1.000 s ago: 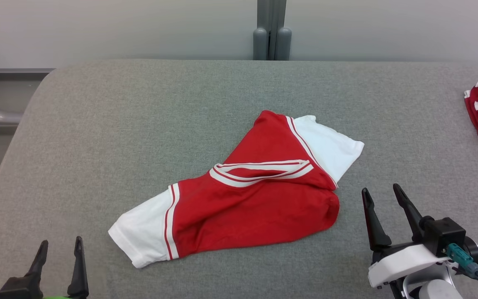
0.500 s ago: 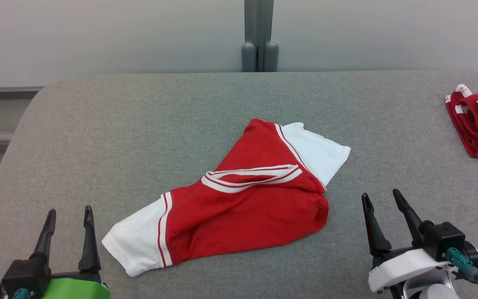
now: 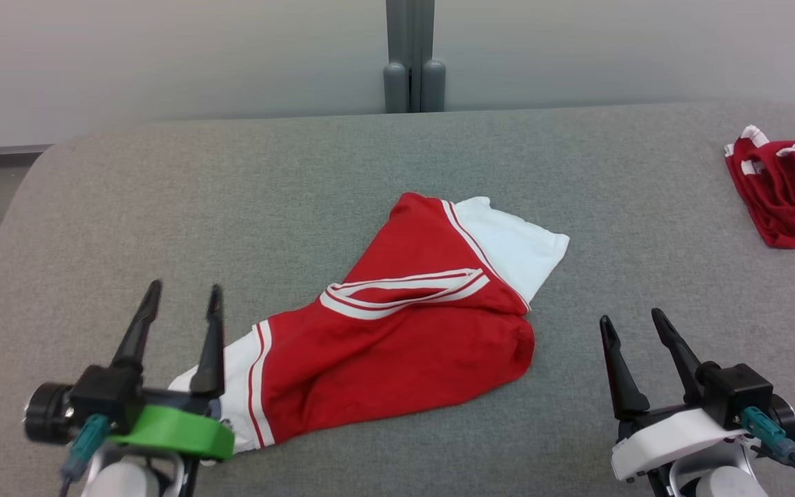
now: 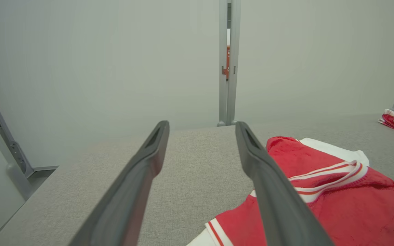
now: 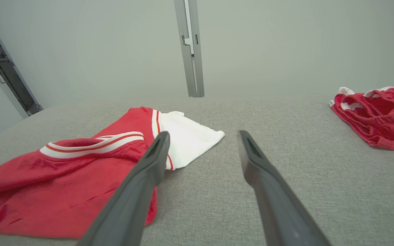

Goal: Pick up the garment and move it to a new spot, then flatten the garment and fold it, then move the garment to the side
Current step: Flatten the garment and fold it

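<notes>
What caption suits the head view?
Open left gripper and open right gripper flank a crumpled red-and-white jersey on the grey fabric table; another red garment lies far right.

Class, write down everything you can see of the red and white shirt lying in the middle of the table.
The shirt is red, soft-looking knit with white short sleeves, red-and-white striped seams and a striped collar. It lies crumpled and unfolded, diagonally on the grey fabric-covered table, its far sleeve pointing right and its near sleeve pointing left. The open left hand stands by the near sleeve; it does not touch it.
</notes>
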